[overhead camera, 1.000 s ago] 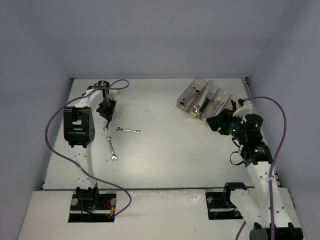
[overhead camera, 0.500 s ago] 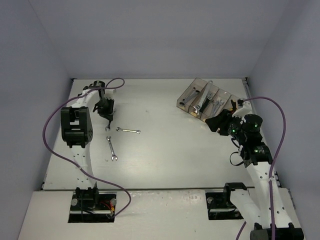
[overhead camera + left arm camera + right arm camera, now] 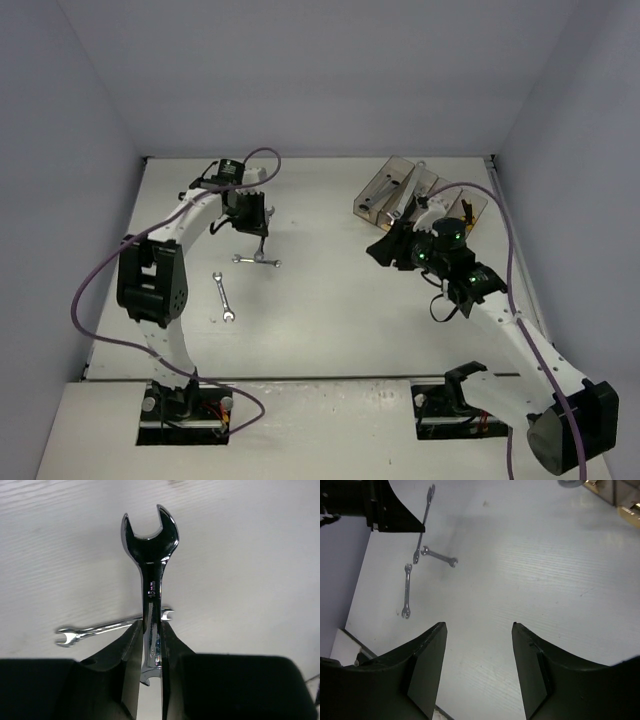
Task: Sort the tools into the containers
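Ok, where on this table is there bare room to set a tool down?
Bare: the middle of the table, between the loose wrenches and the right gripper; also the near strip ahead of the arm bases. Crowded: the far right corner, with the containers and right arm, and beneath the left gripper.

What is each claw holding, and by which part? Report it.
Left claw grips a silver wrench by its lower shank, open end sticking out. Right claw holds nothing.

The left end effector (image 3: 257,225) grips a hanging wrench (image 3: 262,245) near a loose wrench (image 3: 256,261) on the table (image 3: 350,300).
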`<state>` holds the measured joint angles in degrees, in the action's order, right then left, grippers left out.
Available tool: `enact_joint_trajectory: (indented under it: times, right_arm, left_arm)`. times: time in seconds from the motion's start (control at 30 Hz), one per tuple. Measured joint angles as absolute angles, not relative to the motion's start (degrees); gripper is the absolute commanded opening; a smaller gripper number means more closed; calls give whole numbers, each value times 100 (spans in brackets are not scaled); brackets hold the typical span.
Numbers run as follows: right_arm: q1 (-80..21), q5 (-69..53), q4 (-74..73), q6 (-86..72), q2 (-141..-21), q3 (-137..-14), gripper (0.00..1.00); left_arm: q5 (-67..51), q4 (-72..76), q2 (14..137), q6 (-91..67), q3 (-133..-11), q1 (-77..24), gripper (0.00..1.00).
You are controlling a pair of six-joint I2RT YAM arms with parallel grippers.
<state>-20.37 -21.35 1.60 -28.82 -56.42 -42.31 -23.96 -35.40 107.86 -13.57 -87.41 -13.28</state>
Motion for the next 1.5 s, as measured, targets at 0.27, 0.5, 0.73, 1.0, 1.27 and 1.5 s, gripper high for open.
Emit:
enact_joint_trajectory:
  times: [0.27,0.5,0.73,1.0,1.27,1.5]
  right_arm:
    - [-2984,-1581,652,-3022,-6674,-4542,49]
    - [-3341,-1150,1041,-3033,-7247,-5000,48]
    - [-3380,-763,1263,-3078,-7636,-5241,46]
    - [-3385,-672,1386,-3135,-8059,-5327,37]
    - [-3408,-730,1650,-3283,-8316,-5435,0]
    - [-3421,-694,1717,-3255,-8335,-5481,0]
  left_arm:
    - [-2612,-2645,9932,-2183,-8058,-2575,0]
    - [-2680,-2273,9632,-2501,-7774,-3232,0]
    - [-2696,-2024,9431,-2691,-7695,-3367,0]
    - [-2748,-1770,9310,-2804,-7515,-3553,0]
    - [-2751,-1690,9320,-2886,-7507,-3568,0]
    - [-2712,-1644,9334,-2901,-7507,-3568,50]
